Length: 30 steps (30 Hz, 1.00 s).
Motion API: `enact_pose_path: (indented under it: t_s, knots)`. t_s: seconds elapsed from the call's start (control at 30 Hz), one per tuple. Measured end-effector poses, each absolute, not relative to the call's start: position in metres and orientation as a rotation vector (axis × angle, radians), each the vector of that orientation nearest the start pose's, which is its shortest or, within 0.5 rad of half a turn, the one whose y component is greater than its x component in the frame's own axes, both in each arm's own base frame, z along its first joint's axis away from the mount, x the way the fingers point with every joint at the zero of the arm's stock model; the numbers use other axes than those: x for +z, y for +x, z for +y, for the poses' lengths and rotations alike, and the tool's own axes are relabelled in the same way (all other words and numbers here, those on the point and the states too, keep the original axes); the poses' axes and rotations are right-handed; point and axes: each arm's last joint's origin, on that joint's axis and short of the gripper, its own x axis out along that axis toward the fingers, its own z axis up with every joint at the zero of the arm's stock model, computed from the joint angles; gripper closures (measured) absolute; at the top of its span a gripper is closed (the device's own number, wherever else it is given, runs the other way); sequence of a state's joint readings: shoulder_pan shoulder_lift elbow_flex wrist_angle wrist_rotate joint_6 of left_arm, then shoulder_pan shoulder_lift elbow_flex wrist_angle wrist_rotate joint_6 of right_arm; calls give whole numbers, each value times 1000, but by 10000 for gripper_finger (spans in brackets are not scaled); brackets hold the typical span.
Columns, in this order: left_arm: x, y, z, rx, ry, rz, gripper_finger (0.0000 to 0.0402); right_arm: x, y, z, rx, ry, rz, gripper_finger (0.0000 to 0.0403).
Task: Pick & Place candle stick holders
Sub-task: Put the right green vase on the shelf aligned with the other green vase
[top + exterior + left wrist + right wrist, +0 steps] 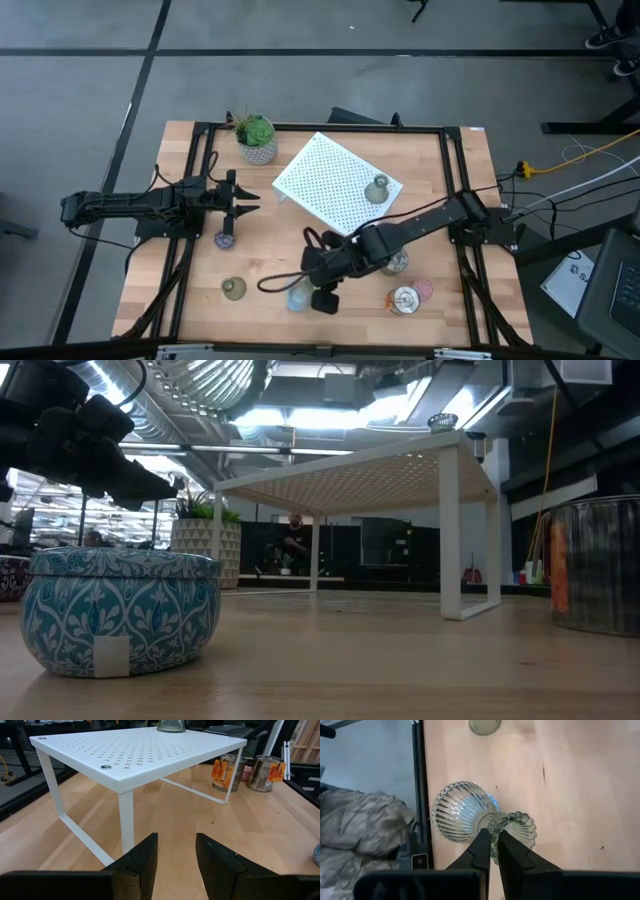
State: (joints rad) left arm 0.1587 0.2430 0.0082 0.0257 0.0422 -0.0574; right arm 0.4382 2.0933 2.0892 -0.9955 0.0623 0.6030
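Note:
My right gripper point(492, 837) is shut on a clear ribbed glass candle stick holder point(455, 812) near the table's front edge, also seen in the high view point(300, 295). A blue patterned holder point(120, 610) rests on its base close by. One olive holder point(378, 190) stands on the white perforated stand point(330, 175); another olive one point(233, 289) and a purple one point(225, 240) sit on the table at the left. My left gripper point(177, 865) waits open at the left, pointing at the stand, with nothing between its fingers. My right gripper pinches the glass holder's beaded rim point(512, 817) between its two fingers, which slant down from above. The holder hangs below the fingers, tipped sideways with its ribbed bell point(452, 812) pointing away from them. It looks clear of the table.
Two shiny silver holders point(405, 300) point(395, 263) and a pink one point(424, 290) sit at the front right. A green potted plant point(257, 138) stands at the back left. The black frame rail point(417, 795) runs along the table edge beside the held holder.

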Motion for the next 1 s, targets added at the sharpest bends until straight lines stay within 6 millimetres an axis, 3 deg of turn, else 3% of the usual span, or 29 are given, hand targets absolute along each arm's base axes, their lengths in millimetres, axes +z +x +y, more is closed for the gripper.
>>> enact_pose_path:
  t_s: [0.17,0.3,0.73,1.0]
  knots:
    - [148,109,16,122,-78,205,274,313,412,177,27,406,1049,380]
    - [148,109,16,122,-78,205,274,330,405,172,43,448,1017,380]
    - [148,109,16,122,-78,204,274,371,358,152,-23,284,1053,380]
    - [148,109,16,121,-78,204,274,396,317,127,-134,193,1123,380]
